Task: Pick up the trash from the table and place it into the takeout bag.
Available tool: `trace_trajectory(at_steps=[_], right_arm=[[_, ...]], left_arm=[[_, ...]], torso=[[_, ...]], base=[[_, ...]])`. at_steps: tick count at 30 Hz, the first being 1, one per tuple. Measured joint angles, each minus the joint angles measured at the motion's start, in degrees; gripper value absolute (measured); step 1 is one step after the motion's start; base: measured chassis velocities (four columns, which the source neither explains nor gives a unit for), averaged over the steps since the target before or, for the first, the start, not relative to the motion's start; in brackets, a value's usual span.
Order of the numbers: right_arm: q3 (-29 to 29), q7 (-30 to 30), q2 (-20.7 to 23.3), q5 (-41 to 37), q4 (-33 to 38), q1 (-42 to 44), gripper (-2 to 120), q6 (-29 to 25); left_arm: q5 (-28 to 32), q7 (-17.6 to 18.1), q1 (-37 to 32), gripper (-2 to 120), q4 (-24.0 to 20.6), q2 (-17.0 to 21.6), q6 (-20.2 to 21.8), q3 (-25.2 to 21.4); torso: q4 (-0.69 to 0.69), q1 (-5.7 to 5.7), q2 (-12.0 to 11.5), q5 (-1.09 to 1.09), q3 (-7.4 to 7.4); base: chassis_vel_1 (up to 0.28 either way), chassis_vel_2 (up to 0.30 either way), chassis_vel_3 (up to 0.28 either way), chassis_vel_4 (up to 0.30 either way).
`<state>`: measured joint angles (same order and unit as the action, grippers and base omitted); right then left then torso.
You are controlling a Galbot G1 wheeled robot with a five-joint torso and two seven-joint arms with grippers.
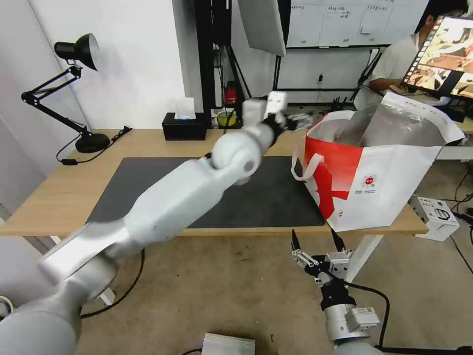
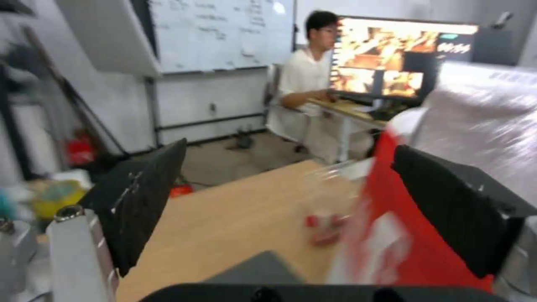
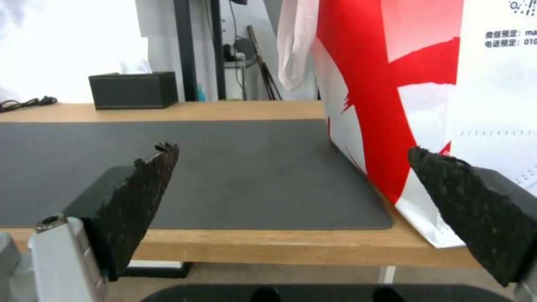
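Left gripper (image 2: 285,201): jaws wide apart, empty, raised beyond the mat beside the takeout bag (image 1: 379,182); clear plastic clamshell tray (image 2: 330,209) just ahead on the table (image 1: 59,197), against the bag's red side. Approach advice: descend squarely, pinch the tray's rim lightly, avoid snagging the bag. Right gripper (image 1: 318,242): open, empty, parked in front of the table edge.

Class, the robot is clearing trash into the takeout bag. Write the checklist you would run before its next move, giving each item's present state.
1. Left tool open: ok, fingers spread wide.
2. Target in sight: ok, the clear plastic clamshell tray lies on the table ahead of that tool, beside the takeout bag.
3. Tray gripped: not ok, no finger touches it.
4. Bag upright, mouth open: ok.
5. Right tool out of the way: ok, open, in front of the table's front edge.
6. Other trash already bagged: cannot tell, the bag's inside is hidden.
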<state>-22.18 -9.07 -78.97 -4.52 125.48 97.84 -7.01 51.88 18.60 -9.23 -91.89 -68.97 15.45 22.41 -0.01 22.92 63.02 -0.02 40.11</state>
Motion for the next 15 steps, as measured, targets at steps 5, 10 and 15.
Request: trace_trajectory(at_steps=[5, 10, 15], right_arm=[[0.00, 0.00, 0.00, 0.00, 0.00, 0.00, 100, 0.00], [0.01, 0.01, 0.00, 0.00, 0.00, 0.00, 100, 0.00], [0.00, 0.00, 0.00, 0.00, 0.00, 0.00, 100, 0.00]], left_arm=[[-7.06, -3.11, -7.64, 100, -5.35, 6.58, -0.39, -5.55], [-11.76, -4.40, -19.60, 100, -11.02, 12.59, -0.32, -14.56], [-17.21, -5.26, -34.39, 100, -17.07, 15.23, -0.06, -26.20]], torso=[[0.00, 0.00, 0.00, 0.00, 0.00], [0.02, 0.00, 0.01, 0.00, -0.01], [0.02, 0.00, 0.00, 0.02, -0.01]], base=[[0.000, 0.000, 0.000, 0.000], [0.000, 0.000, 0.000, 0.000], [0.000, 0.000, 0.000, 0.000]])
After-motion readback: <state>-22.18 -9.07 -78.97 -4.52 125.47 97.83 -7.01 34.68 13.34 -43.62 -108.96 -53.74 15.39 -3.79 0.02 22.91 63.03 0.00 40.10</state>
